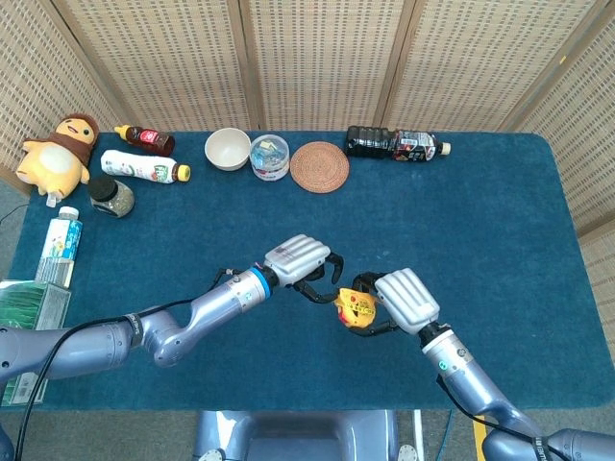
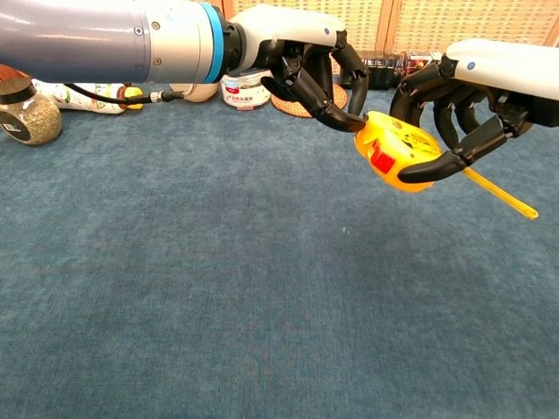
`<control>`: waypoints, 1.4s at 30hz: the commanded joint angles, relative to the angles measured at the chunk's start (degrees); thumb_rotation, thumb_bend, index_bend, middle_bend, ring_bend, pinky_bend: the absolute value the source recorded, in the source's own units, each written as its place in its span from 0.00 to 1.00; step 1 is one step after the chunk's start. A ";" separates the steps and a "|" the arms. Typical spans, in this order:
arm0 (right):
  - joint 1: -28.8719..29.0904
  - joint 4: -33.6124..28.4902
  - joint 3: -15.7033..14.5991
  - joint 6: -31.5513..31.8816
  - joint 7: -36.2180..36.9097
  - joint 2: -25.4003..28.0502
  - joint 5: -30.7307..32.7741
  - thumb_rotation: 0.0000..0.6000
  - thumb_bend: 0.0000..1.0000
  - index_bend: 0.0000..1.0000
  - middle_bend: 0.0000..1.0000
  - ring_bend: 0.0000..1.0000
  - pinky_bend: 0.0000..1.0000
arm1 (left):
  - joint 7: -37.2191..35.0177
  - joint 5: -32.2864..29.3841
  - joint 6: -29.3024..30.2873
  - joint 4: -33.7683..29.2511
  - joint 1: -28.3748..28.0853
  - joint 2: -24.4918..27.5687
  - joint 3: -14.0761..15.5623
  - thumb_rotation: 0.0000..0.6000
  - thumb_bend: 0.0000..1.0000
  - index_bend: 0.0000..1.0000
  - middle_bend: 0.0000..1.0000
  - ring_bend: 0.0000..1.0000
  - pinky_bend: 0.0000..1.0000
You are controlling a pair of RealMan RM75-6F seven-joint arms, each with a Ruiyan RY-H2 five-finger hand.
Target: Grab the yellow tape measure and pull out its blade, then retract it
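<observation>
My right hand point(image 1: 402, 298) point(image 2: 476, 92) grips the yellow tape measure point(image 1: 355, 308) point(image 2: 393, 151) above the blue table. The case has a red button on its side. A yellow strip point(image 2: 500, 193) sticks out behind the case toward the right in the chest view. My left hand point(image 1: 300, 263) point(image 2: 306, 65) is just left of the case, fingers curled, with a fingertip point(image 2: 349, 124) touching the case's upper left edge. Whether that hand pinches the blade tip I cannot tell.
Along the far edge stand a white bowl point(image 1: 228, 149), a small tub point(image 1: 269, 157), a woven coaster point(image 1: 319, 166) and a dark bottle point(image 1: 396, 143) lying down. At the left are a plush toy point(image 1: 60, 154), bottles, a jar point(image 1: 111, 196) and a green box point(image 1: 31, 307).
</observation>
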 commanded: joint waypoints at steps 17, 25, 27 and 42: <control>-0.20 6.81 -1.54 2.07 11.57 -0.28 -9.85 0.72 0.19 0.57 0.60 0.62 0.66 | -5.60 2.62 -2.43 -0.47 0.14 1.82 -0.60 0.76 0.27 0.51 1.00 0.97 1.00; 0.15 8.00 -1.66 2.12 12.71 -1.60 -10.51 0.71 0.19 0.57 0.60 0.62 0.66 | -7.20 3.70 -2.65 -0.79 0.26 2.34 -0.62 0.76 0.27 0.51 1.00 0.97 1.00; 0.27 8.02 -1.60 2.06 12.82 -1.70 -10.54 0.71 0.19 0.57 0.60 0.62 0.66 | -7.70 3.85 -2.79 -0.76 0.22 2.27 -0.65 0.76 0.27 0.51 1.00 0.97 1.00; 0.48 7.77 -1.40 1.95 13.39 -1.68 -10.08 0.72 0.19 0.57 0.60 0.62 0.66 | -9.85 5.10 -3.09 0.43 -0.27 1.32 -0.66 0.76 0.27 0.51 1.00 0.97 1.00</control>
